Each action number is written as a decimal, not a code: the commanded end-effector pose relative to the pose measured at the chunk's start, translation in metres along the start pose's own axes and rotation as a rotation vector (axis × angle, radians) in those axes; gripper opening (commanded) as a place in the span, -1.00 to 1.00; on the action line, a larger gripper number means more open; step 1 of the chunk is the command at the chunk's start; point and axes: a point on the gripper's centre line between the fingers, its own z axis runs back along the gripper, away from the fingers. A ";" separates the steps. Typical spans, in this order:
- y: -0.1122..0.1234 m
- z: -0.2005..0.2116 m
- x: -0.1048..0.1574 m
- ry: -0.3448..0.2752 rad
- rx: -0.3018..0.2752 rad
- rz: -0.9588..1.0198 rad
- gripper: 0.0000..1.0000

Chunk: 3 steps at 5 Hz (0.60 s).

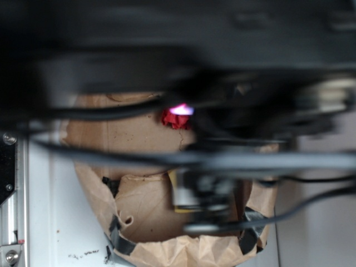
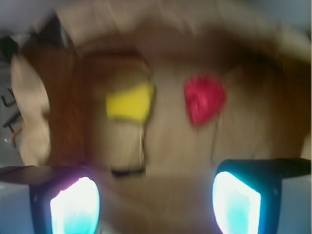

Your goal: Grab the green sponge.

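Note:
The green sponge (image 2: 129, 103) is a small yellow foam block lying on brown paper, left of centre in the wrist view. A red wrinkly cloth ball (image 2: 204, 100) lies to its right, a short gap apart. My gripper (image 2: 156, 204) is open, and its two glowing fingertips (image 2: 75, 207) stand wide at the bottom edge with only paper between them. The sponge sits ahead of the fingers and a little to the left. In the exterior view the blurred gripper (image 1: 203, 197) hangs over the paper and hides most of the sponge. The red ball (image 1: 175, 118) shows behind it.
Both objects rest on a crumpled brown paper sheet (image 1: 139, 139) with raised, folded edges and black tape at its corners (image 1: 119, 236). A white table (image 1: 55, 211) surrounds it. Black cables (image 1: 311, 194) and the dark arm cross the exterior view. Both frames are motion-blurred.

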 end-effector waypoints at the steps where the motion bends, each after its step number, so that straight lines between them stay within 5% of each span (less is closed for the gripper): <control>1: 0.006 0.024 0.008 -0.133 0.030 -0.393 1.00; 3: 0.007 0.052 -0.023 -0.157 -0.013 -0.504 1.00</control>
